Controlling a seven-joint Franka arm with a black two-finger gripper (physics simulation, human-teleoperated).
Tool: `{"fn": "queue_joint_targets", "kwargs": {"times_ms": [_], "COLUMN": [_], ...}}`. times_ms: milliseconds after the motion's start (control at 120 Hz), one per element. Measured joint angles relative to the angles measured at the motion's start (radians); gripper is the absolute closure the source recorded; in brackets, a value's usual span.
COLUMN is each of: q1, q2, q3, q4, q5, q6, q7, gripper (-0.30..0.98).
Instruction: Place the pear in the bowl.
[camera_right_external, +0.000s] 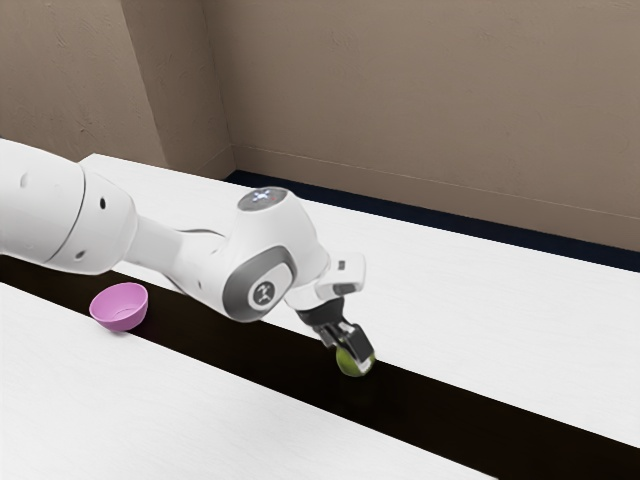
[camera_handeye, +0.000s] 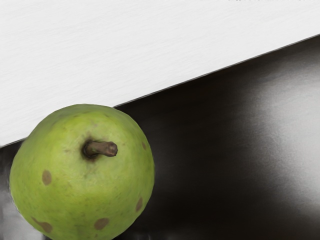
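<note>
With twelve o'clock taken as the top of the exterior view, the white arm (camera_right_external: 176, 257) comes in from about nine and reaches toward four, ending in the black gripper (camera_right_external: 350, 358). The gripper is right at the green pear (camera_right_external: 350, 365), and from this angle I cannot tell whether it is clenched on the fruit or merely around it. Nor can I tell whether the pear rests on the dark strip (camera_right_external: 440, 415) or is held just above it.

The pear is outside the pink bowl (camera_right_external: 122, 315), which stands well apart from it, a little past nine o'clock from the gripper, close to one edge of the strip. White table surface (camera_right_external: 490, 345) runs along both sides of the strip, and a tan wall (camera_right_external: 430, 100) rises toward twelve and one.

In the wrist view the pear shows brown spots and a short brown stem (camera_handeye: 102, 148); its skin carries no label on the side seen here. Markings do appear on the arm: a pale emblem on the grey-rimmed joint cap (camera_right_external: 264, 293), toward ten o'clock from the gripper, and a small mark on the round disc (camera_right_external: 263, 198) at twelve from that cap. Both are too small to read.
</note>
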Motion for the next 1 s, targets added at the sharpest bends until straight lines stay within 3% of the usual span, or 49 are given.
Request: {"fn": "queue_joint_targets", "kwargs": {"times_ms": [1000], "q1": [-0.002], "q2": [0.162], "q3": [0.037], "q4": [0.098], "q5": [0.01], "q6": [0.089], "q7": [0.091], "gripper": [0.0]}}
